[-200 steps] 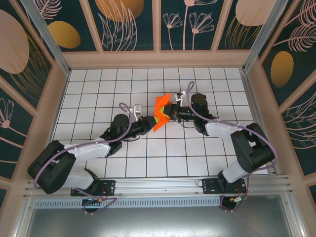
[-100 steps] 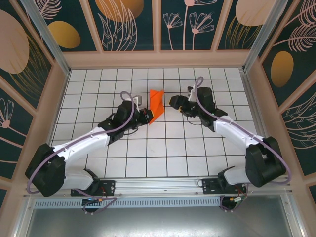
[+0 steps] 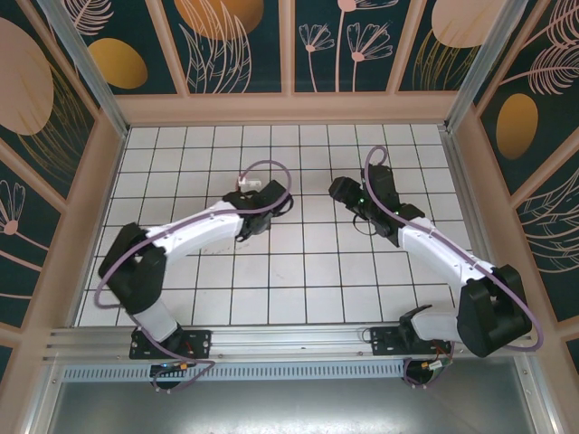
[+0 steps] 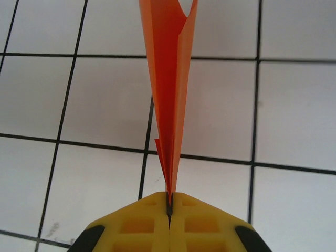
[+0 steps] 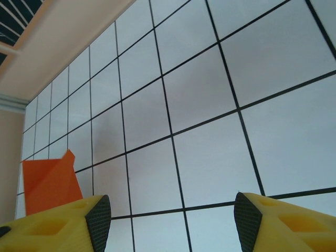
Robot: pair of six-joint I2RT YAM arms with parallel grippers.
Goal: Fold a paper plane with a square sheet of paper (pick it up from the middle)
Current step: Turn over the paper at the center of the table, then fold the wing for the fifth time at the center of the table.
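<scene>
Your right gripper (image 5: 172, 209) released folded orange paper (image 4: 169, 94) since a second ago, jaws spread wide. Left gripper (image 4: 169, 202) alone pinches it, jaws pressed tight.

Right gripper (image 5: 173, 210) standing open over the white tiled table (image 5: 210, 152)

The two yellow fingers (image 5: 52, 228) with their dark pads are sitting at the bottom left and bottom right corners of the frame, far apart, with nothing lying between them but bare tiles and black grid lines. A folded sheet of paper (image 5: 50, 186), bright orange-red, is showing at the lower left, just above the left-hand finger, which is covering its lower edge; one corner of it is pointing upward, and whether it is touching the finger cannot be told. The grid is running diagonally toward the upper left, where a beige wall strip (image 5: 68, 37) is bordering the table, with a dark patterned panel (image 5: 9, 26) sitting in the very corner.
</scene>
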